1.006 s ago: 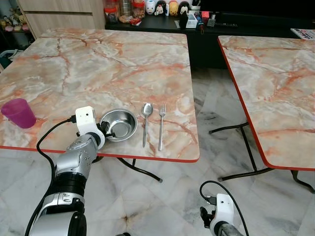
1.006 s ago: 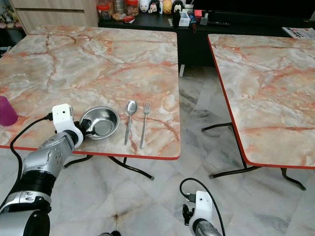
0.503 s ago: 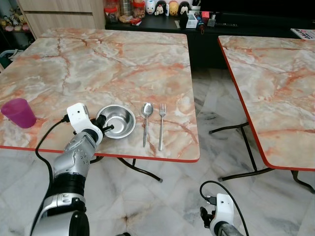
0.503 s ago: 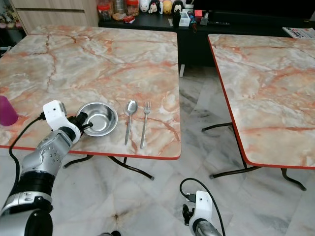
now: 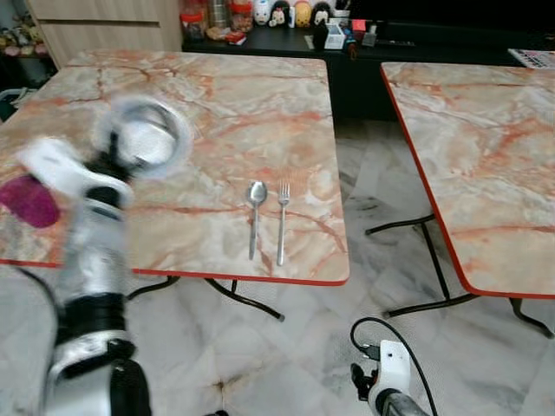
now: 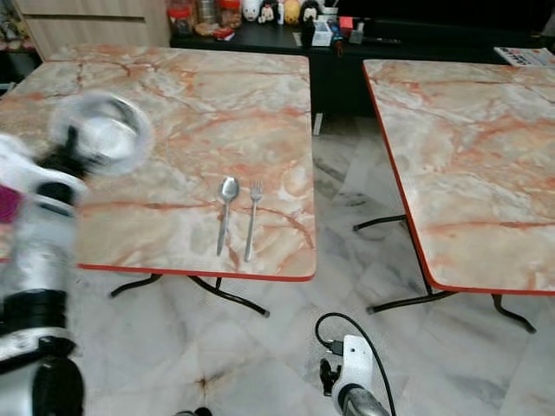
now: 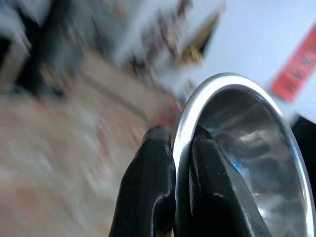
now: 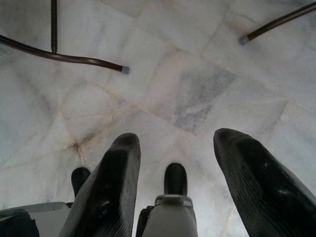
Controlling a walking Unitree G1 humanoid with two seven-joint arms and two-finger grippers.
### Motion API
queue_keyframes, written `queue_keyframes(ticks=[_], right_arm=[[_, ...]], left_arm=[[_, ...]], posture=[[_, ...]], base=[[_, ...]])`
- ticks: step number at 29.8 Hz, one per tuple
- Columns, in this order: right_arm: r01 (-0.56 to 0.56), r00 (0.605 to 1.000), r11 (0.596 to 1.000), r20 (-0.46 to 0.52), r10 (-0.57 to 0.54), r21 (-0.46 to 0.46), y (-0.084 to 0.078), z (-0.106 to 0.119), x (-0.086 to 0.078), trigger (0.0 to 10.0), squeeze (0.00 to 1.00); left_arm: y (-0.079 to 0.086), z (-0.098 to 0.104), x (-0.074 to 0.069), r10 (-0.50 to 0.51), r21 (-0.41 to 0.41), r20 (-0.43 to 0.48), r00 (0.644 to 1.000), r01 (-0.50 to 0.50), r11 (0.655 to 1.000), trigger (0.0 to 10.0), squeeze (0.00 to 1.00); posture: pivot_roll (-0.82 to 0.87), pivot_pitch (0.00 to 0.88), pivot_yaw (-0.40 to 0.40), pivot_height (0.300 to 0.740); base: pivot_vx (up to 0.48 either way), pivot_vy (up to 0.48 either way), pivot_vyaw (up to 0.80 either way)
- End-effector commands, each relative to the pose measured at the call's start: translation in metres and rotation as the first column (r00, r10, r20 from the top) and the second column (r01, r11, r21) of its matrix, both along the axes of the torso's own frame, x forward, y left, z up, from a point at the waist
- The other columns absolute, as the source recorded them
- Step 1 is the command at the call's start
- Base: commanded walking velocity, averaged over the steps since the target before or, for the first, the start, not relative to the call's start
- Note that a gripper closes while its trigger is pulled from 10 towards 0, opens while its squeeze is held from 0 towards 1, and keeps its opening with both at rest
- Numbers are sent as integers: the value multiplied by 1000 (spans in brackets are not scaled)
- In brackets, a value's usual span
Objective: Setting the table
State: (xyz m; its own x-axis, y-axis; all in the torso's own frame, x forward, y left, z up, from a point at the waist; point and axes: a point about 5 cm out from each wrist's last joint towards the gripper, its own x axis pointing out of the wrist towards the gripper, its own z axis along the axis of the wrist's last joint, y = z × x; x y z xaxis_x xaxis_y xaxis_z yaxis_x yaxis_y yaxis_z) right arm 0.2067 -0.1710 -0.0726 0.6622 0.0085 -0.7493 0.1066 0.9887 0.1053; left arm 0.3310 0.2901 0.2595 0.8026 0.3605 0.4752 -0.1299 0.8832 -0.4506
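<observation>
While the spoon (image 5: 255,211) and fork (image 5: 282,217) lie placed side by side near the table (image 5: 217,113) edge, the left gripper (image 7: 178,163) pinches the bowl (image 5: 143,137) rim, raised above the tabletop. Bowl placement remains outstanding; the right gripper (image 8: 177,168) hangs idle, fingers spread.

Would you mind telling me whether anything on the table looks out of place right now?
Yes: the bowl is off the table, pinched by its rim in the left gripper and blurred mid-air. The spoon and fork lie neatly side by side; the purple cup stands upright.
</observation>
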Motion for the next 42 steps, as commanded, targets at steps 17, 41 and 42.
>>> queue_keyframes(ticks=[17, 41, 42], right_arm=[[14, 1000, 1000, -15, -14, 13, 5, -3, -4, 10000, 0], [31, 999, 1000, -18, -31, 2, 2, -3, -4, 10000, 0], [32, 999, 999, -18, -32, 2, 2, -3, -4, 10000, 0]], left_arm=[[151, -44, -118, 797, 343, -203, 570, -720, 603, 10000, 0], [18, -281, -110, 72, 71, -933, 353, -14, 997, 10000, 0], [13, -283, -110, 54, 53, -934, 352, -12, 999, 10000, 0]], posture=[[142, 106, 0, 740], [109, 90, 3, 740], [109, 88, 2, 740]], base=[[0, 0, 0], [0, 0, 0], [0, 0, 0]])
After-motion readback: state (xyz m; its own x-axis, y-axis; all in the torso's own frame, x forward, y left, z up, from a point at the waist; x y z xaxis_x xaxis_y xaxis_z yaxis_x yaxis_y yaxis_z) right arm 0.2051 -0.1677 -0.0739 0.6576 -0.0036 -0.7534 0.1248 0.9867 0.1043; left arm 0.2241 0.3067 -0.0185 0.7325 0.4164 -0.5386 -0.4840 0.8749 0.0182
